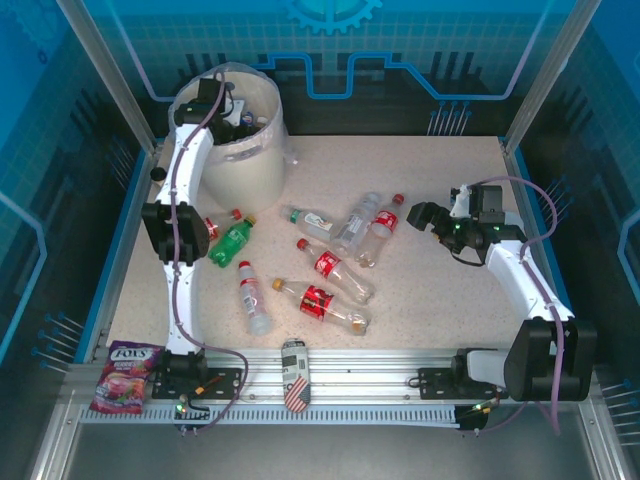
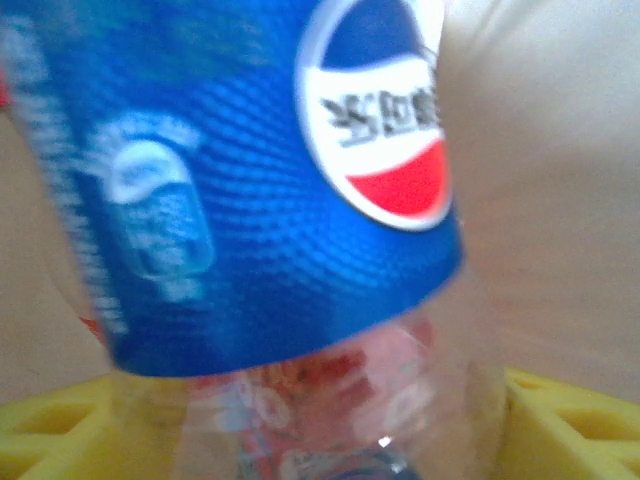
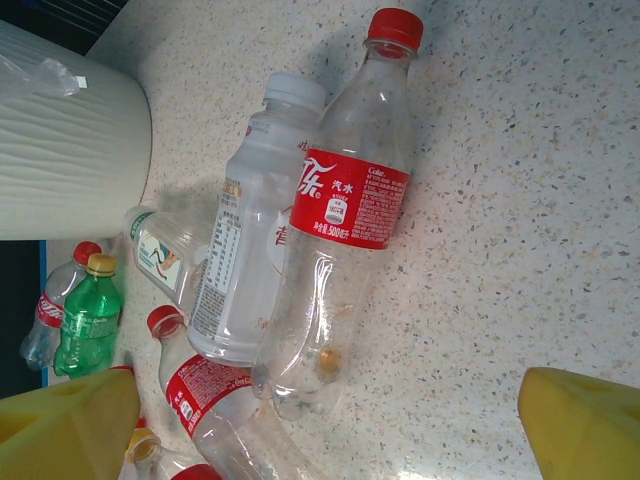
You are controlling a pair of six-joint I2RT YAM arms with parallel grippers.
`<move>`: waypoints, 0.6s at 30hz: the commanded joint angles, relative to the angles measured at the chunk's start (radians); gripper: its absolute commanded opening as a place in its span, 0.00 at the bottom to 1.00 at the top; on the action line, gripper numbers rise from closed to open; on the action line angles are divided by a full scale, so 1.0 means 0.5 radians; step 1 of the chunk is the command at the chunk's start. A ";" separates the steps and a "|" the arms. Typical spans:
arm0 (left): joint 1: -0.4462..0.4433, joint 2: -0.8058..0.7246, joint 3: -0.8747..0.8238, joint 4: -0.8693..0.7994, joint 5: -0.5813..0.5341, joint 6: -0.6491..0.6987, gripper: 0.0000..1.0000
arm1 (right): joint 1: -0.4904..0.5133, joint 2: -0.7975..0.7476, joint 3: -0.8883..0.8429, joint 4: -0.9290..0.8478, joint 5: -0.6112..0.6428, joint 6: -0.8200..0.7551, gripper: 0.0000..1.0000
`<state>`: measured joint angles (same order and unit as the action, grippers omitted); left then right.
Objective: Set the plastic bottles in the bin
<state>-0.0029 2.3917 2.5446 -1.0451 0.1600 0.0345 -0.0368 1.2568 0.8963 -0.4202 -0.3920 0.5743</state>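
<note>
A candy bag [image 1: 125, 375] lies on the near rail at the far left. The left arm reaches to the far left corner, where the left gripper [image 1: 224, 104] hangs over the mouth of the bin [image 1: 245, 172]. In its wrist view a blurred blue-labelled bottle [image 2: 250, 200] sits between the yellow fingers [image 2: 60, 432], with the bin's pale wall behind it. Whether the fingers press on it or stand clear of it cannot be told.

Just right of the left arm, a green bottle [image 1: 232, 241] lies on the table [image 1: 440, 310] beside a red-capped one [image 1: 212, 228]. More bottles lie scattered on their sides in the middle, among them a white-capped bottle [image 3: 250, 240] touching a red-labelled bottle [image 3: 345, 200]. A patterned can [image 1: 295, 378] lies on the near rail.

At the right, the right gripper [image 1: 425, 214] hovers near the scattered bottles, its fingers [image 3: 580, 420] spread wide with nothing between them.
</note>
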 commanded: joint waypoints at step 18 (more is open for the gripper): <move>-0.003 -0.416 0.074 0.040 0.060 0.044 0.99 | 0.113 0.072 0.055 0.044 0.244 0.105 0.98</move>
<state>-0.0036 2.2784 2.5446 -1.0485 0.1661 0.0544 -0.0059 1.2743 0.8970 -0.4152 -0.3294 0.6006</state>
